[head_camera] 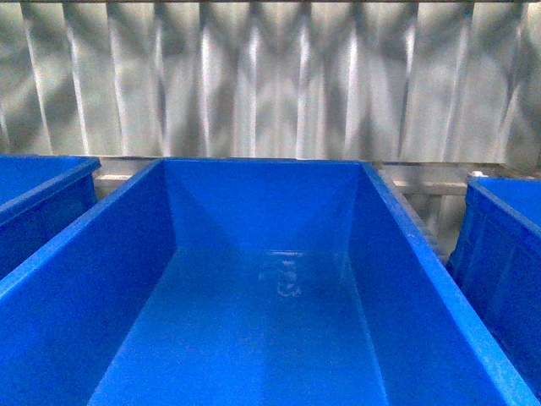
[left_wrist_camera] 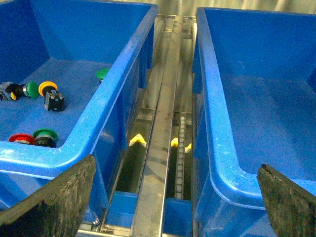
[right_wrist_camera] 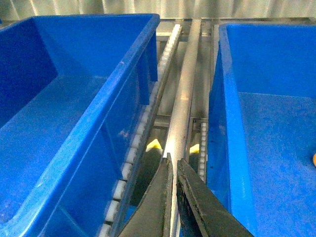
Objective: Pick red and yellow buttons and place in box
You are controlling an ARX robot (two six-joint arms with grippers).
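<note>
A red button (left_wrist_camera: 21, 139) and a yellow button (left_wrist_camera: 48, 88) lie in the blue bin (left_wrist_camera: 123, 64) that holds the switches, in the left wrist view. Green-capped switches (left_wrist_camera: 45, 135) lie among them. My left gripper (left_wrist_camera: 173, 197) is open and empty, hanging over the gap between that bin and an empty blue box (left_wrist_camera: 217, 123). The front view shows the wide empty box (head_camera: 270, 338) and neither arm. My right gripper (right_wrist_camera: 174, 165) is shut with nothing in it, above a metal rail (right_wrist_camera: 185, 98) between two blue bins.
Conveyor rollers (right_wrist_camera: 133, 143) and steel rails (left_wrist_camera: 165, 108) run between the bins. Blue bins stand at the far left (head_camera: 42, 194) and far right (head_camera: 507, 245) of the front view. A small orange speck (right_wrist_camera: 313, 159) shows in the bin on the right wrist view's edge.
</note>
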